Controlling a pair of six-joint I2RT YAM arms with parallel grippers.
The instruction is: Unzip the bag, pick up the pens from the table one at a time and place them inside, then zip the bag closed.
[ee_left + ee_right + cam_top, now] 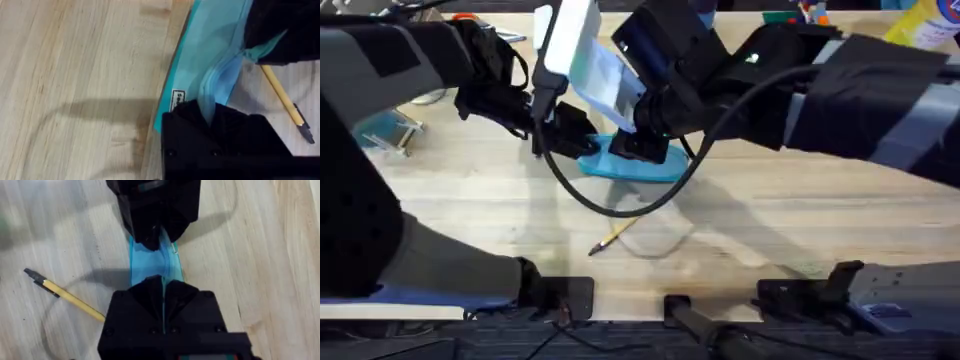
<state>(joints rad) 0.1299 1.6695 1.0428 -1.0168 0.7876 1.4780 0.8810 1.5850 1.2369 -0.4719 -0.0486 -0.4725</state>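
Note:
The light blue bag point(642, 168) lies on the table point(800, 220) at mid-centre, stretched between both grippers. My left gripper point(580, 140) is shut on its left end, pinching the fabric by the zipper point(215, 82). The right gripper point(632, 150) is shut on the zipper edge partway along the bag, facing the left gripper point(157, 237) across a short stretch of blue fabric. A tan pen point(613, 237) with a dark tip point(305, 132) rests on the wood just in front of the bag, apart from both grippers. It also shows in the right wrist view as a pen point(70, 300).
A black cable point(610, 208) loops down from the arms over the table near the pen. A clear plastic object point(390, 132) sits at the far left. Assorted items, among them a yellow container point(920, 20), line the back edge.

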